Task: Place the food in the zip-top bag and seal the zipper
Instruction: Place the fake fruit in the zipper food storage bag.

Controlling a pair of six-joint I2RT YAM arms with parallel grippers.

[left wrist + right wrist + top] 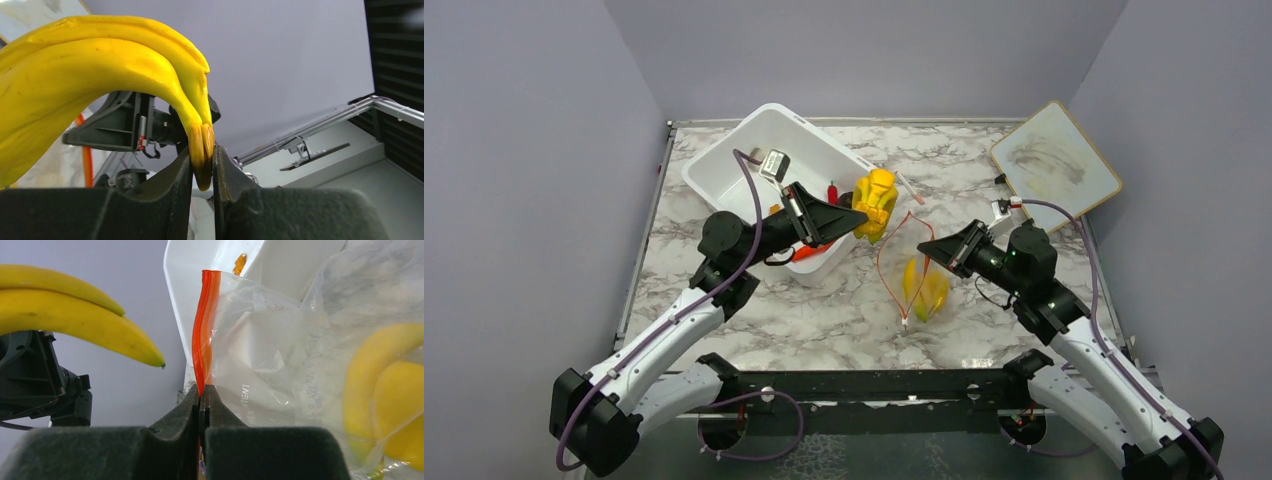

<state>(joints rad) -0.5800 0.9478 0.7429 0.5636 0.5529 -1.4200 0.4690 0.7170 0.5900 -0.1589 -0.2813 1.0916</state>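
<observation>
My left gripper (854,224) is shut on the brown stem end of a yellow banana bunch (875,204), holding it in the air just left of the bag's mouth. In the left wrist view the banana (100,65) arches up from the left gripper (204,167). The clear zip-top bag (914,280) lies on the marble table with a yellow toy food (926,290) inside. My right gripper (922,247) is shut on the red-orange zipper (202,340) rim, lifting the mouth edge. The right wrist view shows the right gripper (201,394), the bag (260,355) and the yellow food (385,390) in it.
A white tub (769,140) stands at the back left behind the left arm, with a red chili (832,190) and an orange piece (809,252) in it. A wood-framed whiteboard (1054,165) leans at the back right. A thin white stick (911,188) lies near the bag.
</observation>
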